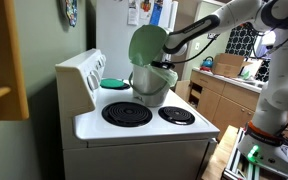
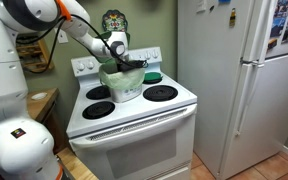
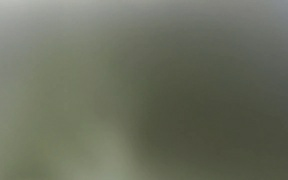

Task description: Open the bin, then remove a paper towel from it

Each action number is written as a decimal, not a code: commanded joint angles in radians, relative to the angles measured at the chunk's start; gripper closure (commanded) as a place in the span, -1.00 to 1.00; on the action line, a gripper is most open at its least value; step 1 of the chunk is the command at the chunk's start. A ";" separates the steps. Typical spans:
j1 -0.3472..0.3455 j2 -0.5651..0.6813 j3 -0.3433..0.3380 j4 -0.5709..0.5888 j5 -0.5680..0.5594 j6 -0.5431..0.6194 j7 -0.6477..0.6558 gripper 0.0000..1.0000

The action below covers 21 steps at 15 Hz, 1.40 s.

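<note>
The bin stands on the stove top, pale-bodied with a light green rim. Its round green lid is swung up and stands upright above the rim. My gripper reaches down from the arm into the bin's open mouth, and the rim hides its fingertips. The jaws are wide open and closing, but I cannot make out whether they hold anything. The paper towel is hidden inside the bin. The wrist view is a blurred grey-green field with no shape to read.
A flat teal disc lies on a rear burner beside the bin. Black front burners are bare. The stove's back panel rises behind. A white fridge stands beside the stove, a counter with cabinets beyond.
</note>
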 commanded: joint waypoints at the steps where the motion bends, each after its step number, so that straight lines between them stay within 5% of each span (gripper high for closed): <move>1: -0.007 -0.008 0.004 0.004 -0.027 -0.027 0.029 -0.01; 8: -0.017 -0.045 -0.004 0.026 -0.034 -0.056 0.029 0.94; 21: -0.024 -0.119 -0.024 0.046 -0.066 -0.150 0.030 0.96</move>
